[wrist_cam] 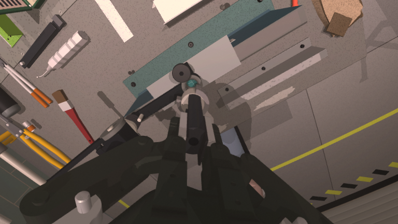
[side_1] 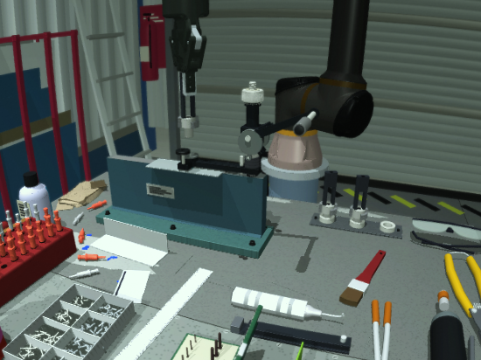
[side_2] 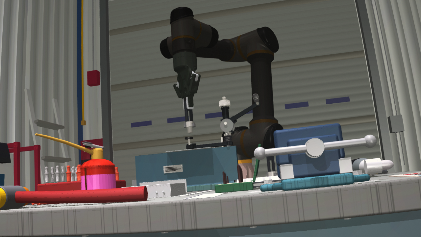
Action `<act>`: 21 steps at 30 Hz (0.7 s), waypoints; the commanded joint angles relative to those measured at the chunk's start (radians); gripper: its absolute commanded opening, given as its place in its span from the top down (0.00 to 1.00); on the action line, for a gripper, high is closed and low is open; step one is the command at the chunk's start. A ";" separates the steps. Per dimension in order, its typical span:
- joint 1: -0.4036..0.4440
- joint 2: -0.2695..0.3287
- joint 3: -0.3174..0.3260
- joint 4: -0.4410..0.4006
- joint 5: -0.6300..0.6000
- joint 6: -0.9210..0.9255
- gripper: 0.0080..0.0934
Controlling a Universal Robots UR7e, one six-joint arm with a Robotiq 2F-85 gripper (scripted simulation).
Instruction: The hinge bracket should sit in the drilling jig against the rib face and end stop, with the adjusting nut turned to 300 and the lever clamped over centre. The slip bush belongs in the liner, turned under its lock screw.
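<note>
The slip bush (side_1: 188, 123) (side_2: 189, 126), a black stem with a pale flanged collar at its lower end, hangs upright above the middle of the teal drilling jig (side_1: 188, 201) (side_2: 187, 166). Below it stands the black lock screw (side_1: 183, 153) (side_2: 189, 138) (wrist_cam: 180, 73), with the liner hole (wrist_cam: 191, 83) beside it. The pale hinge bracket plate (wrist_cam: 194, 69) lies on the jig's top under the black clamp bar (side_1: 221, 165). The knurled adjusting nut (side_1: 252, 93) (side_2: 224, 103) tops the clamp post, and the lever (side_1: 301, 123) (side_2: 245, 109) points up to the right. My gripper (side_1: 188, 109) (side_2: 188, 115) (wrist_cam: 193, 131) is closed around the slip bush's stem.
A compartment tray of small parts (side_1: 65, 323) sits at the bench's front left, beside a red rack of pins (side_1: 26, 244). A holder plate carries two more bushes (side_1: 343, 214). A brush (side_1: 363, 279), a white applicator (side_1: 280, 303) and yellow pliers (side_1: 463, 279) lie in front.
</note>
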 commanded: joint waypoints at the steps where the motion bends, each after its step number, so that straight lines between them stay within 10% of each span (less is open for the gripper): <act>1: 0.000 -0.001 -0.001 -0.001 0.000 0.000 1.00; 21: 0.000 0.004 0.019 -0.025 0.000 0.000 1.00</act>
